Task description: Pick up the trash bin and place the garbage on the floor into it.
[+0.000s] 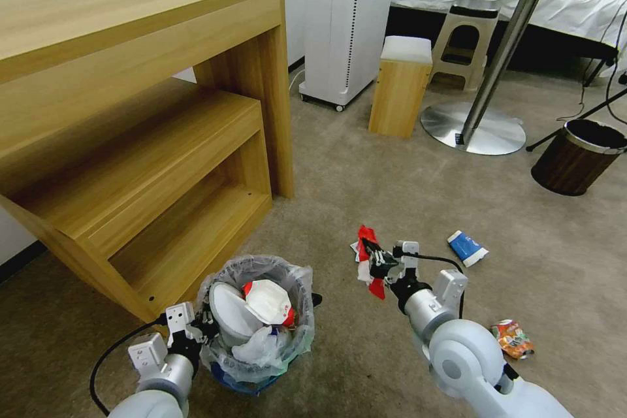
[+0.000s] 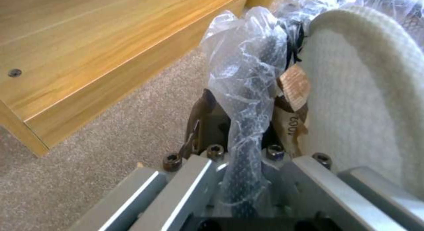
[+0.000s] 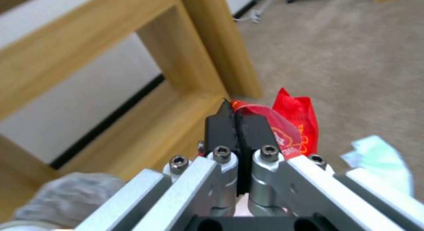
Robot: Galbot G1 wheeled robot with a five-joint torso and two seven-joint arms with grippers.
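Observation:
The trash bin [image 1: 261,330], black mesh lined with a crinkly clear bag, is at my lower left beside the wooden shelf, with white slippers [image 1: 266,302] inside. My left gripper [image 1: 201,326] is shut on its near rim; the bagged rim [image 2: 247,92] runs between the fingers, next to a slipper [image 2: 362,102]. My right gripper [image 1: 377,262] hangs above the carpet to the right of the bin, shut on a red wrapper [image 1: 367,238] that shows past the closed black fingertips [image 3: 265,125]. Other garbage lies on the floor: a blue-white packet [image 1: 467,248], a crushed orange can [image 1: 513,338] and a light-blue mask [image 3: 381,158].
A large wooden shelf unit [image 1: 144,144] stands close on the left. Farther back are a small wooden stool [image 1: 400,88], a white appliance [image 1: 346,19], a round table's metal base [image 1: 473,127] and a brown wood-grain bin [image 1: 578,157]. Open carpet lies between.

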